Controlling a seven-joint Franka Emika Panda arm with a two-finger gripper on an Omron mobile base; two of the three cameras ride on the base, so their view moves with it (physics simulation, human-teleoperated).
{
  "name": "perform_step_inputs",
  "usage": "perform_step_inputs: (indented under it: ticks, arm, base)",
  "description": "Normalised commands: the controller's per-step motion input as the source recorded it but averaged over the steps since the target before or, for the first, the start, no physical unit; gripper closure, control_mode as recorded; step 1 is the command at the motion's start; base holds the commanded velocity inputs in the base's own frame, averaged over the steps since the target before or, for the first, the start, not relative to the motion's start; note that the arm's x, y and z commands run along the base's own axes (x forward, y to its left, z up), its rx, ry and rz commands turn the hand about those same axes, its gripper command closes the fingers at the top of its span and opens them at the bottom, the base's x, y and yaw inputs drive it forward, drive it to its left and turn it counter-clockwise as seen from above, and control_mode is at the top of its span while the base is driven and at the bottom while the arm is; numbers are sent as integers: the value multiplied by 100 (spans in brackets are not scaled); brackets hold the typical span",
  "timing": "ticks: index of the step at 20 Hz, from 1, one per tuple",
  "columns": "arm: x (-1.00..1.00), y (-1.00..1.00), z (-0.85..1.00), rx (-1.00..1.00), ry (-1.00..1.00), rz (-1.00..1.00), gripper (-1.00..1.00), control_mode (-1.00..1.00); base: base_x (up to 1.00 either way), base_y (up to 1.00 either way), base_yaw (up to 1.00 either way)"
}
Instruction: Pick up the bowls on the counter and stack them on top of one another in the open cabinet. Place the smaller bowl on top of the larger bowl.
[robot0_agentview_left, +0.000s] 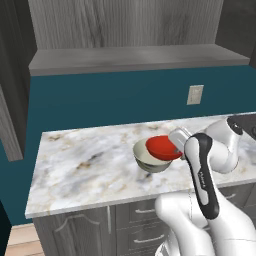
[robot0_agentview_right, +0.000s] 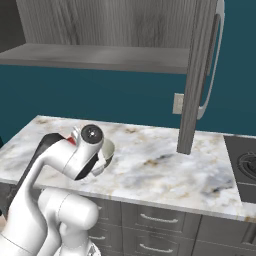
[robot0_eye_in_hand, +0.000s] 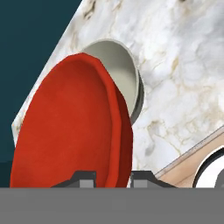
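The gripper (robot0_eye_in_hand: 113, 178) is pinching the rim of the smaller bowl (robot0_eye_in_hand: 70, 127), on the left in the hand view, tilted over the larger bowl (robot0_agentview_left: 150, 157). Honestly that thin edge hold could slip on the way down into the larger bowl.

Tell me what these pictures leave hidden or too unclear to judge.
- Tool: in the hand view only its tips show beside the red bowl's rim; whether they pinch it is unclear.
- Grey bowl: in the right base view the arm covers most of it.
- Whether the red bowl touches the grey bowl: unclear in the left base view.
- Cabinet: its upper part is cut off.
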Motion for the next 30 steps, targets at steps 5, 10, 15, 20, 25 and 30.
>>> perform_step_inputs:
  ticks: [5, 10, 15, 20, 25, 30]
  arm:
    - [15, -3, -1, -5, 8, 0, 100, -100]
    - [28, -3, -15, -4, 1, 0, 100, -100]
    - [33, 0, -26, -3, -3, 0, 100, -100]
    - [21, 0, -29, -3, -4, 0, 100, -100]
    - [19, 0, -23, -1, -1, 0, 100, -100]
    - [23, 0, -14, 0, 0, 0, 100, -100]
  base:
    - [0, 0, 0]
    - [0, 0, 0]
    - [0, 0, 0]
    - [0, 0, 0]
    - [0, 0, 0]
    - [0, 0, 0]
